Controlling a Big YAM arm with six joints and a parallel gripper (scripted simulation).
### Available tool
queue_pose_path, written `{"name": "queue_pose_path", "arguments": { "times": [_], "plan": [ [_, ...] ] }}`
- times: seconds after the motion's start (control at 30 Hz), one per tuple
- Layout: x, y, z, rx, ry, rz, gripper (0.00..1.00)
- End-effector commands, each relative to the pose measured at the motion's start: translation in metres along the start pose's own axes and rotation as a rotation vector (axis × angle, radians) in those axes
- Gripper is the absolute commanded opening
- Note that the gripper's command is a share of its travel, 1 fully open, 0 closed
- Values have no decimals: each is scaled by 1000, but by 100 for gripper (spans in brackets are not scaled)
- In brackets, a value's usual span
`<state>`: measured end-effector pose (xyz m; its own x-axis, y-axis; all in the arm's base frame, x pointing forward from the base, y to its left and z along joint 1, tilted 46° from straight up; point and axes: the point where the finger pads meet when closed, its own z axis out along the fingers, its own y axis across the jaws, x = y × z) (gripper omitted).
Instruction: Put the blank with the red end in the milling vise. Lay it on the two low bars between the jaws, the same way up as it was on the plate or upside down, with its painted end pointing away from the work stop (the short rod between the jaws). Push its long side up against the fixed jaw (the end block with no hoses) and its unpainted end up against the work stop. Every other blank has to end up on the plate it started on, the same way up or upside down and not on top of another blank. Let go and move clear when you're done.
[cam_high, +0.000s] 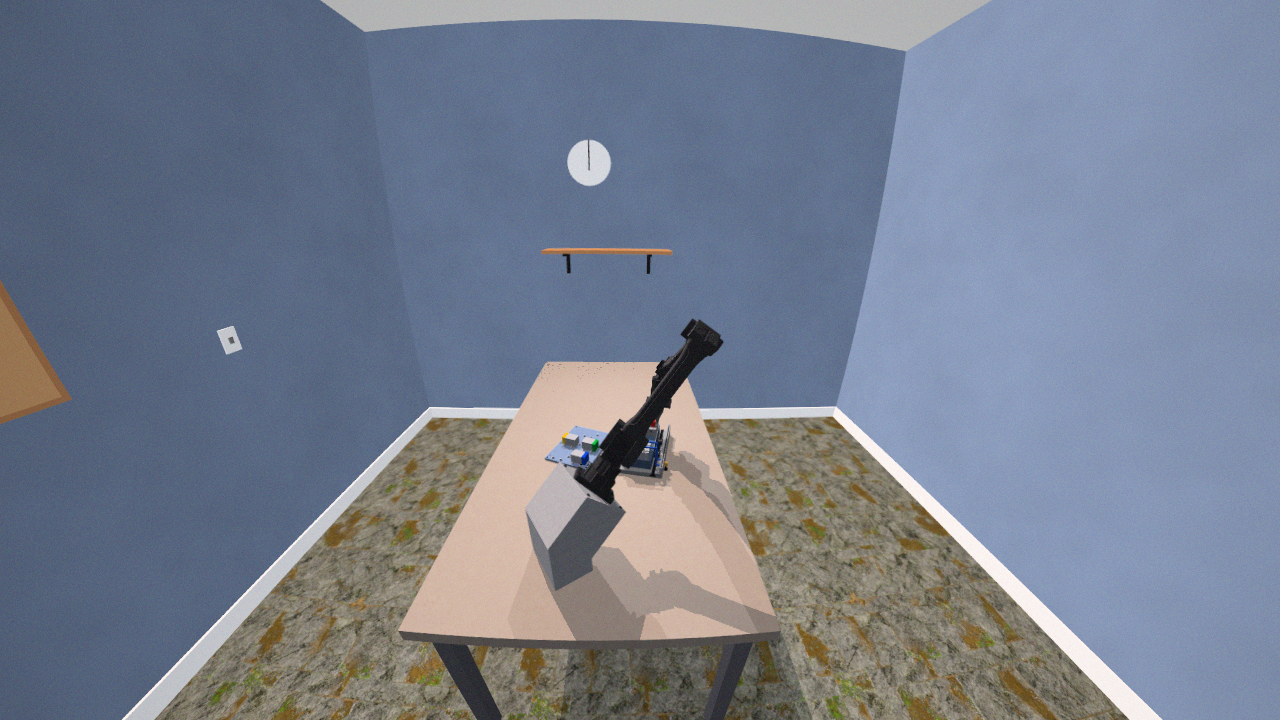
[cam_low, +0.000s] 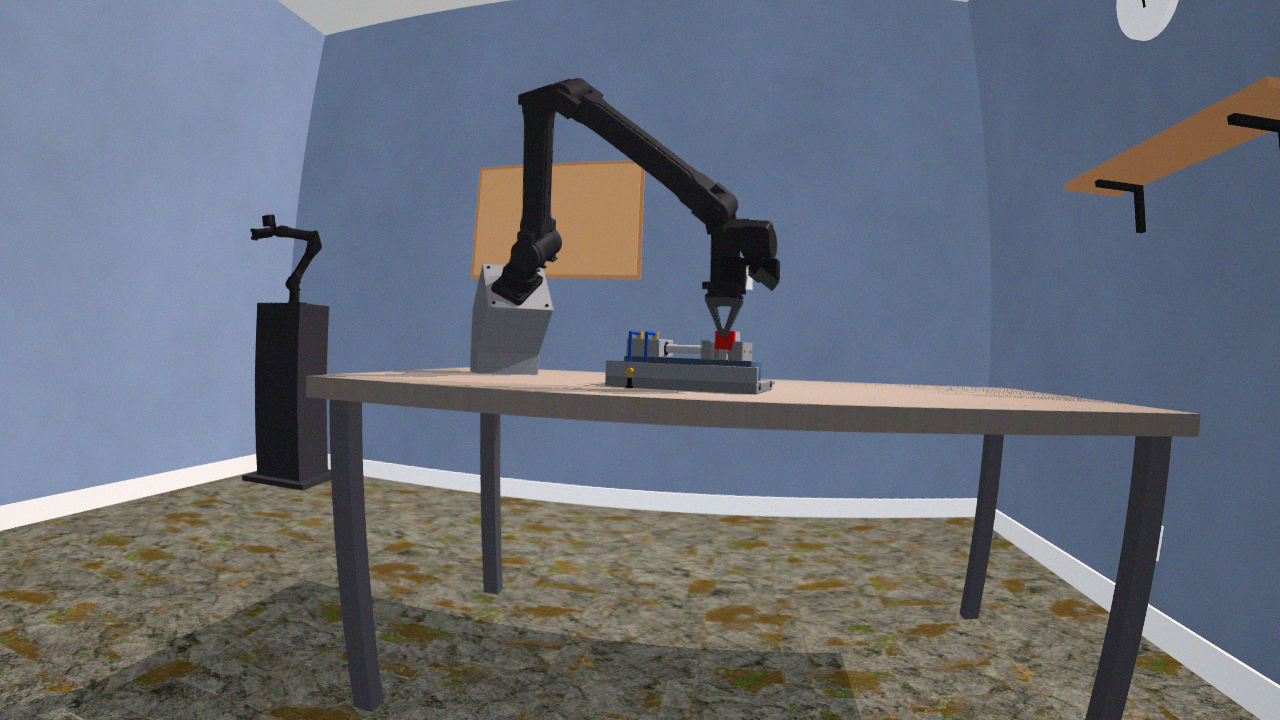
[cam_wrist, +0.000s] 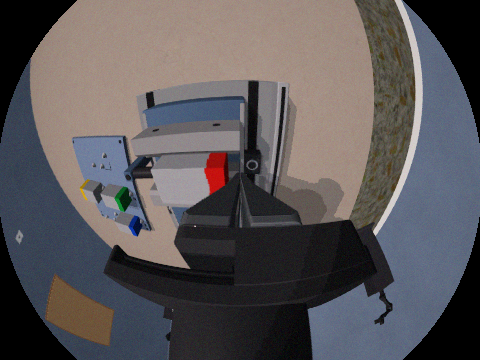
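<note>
The red-ended blank lies between the jaws, its long side along the fixed jaw; no clear gap shows. Its red end points away from the work stop, and its unpainted end is at the rod, apparently touching. The low bars beneath are hidden. My gripper is shut and empty, its tips beside the red end. The yellow-ended, green-ended and blue-ended blanks sit apart on the blue plate.
The vise base stands on the table. Blue hoses rise on the moving-jaw side. A black block with a ring sits just past the red end. The plate lies beyond the work-stop side.
</note>
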<state>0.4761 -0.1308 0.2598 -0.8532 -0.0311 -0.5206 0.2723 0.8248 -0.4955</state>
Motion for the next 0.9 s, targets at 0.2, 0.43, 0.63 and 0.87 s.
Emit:
{"name": "queue_pose_path", "arguments": {
  "times": [0.2,0.43,0.63,0.87],
  "plan": [
    [0,15,0,-8,-9,-3,0],
    [0,16,-2,-8,-8,-3,0],
    [0,18,-1,-8,-7,-4,0],
    [0,21,0,-10,-7,-5,0]
  ]
}}
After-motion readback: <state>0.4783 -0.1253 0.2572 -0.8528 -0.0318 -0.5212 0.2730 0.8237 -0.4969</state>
